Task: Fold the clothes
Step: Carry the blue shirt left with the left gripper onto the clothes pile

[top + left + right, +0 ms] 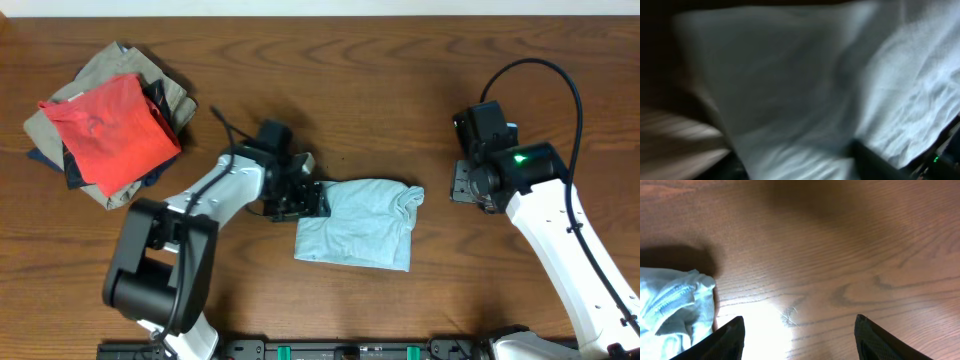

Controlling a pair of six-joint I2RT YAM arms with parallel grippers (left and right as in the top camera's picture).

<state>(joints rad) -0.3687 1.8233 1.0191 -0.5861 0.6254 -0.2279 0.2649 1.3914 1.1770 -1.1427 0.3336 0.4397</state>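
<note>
Pale-blue T-shirt (360, 225) lies folded into a rough rectangle on the wooden tabletop (400, 80). The left tool (300, 198) sits at its left edge; it is closing but not yet gripping. Well right of the shirt, the right tool (800, 342) stands released. Far left of the shirt, a red-orange garment (115, 130) lies on a khaki garment (45, 125).

Pale blue T-shirt (358, 232) — folded flat, centre

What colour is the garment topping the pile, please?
The garment is red-orange; overhead view shows it best.
</note>
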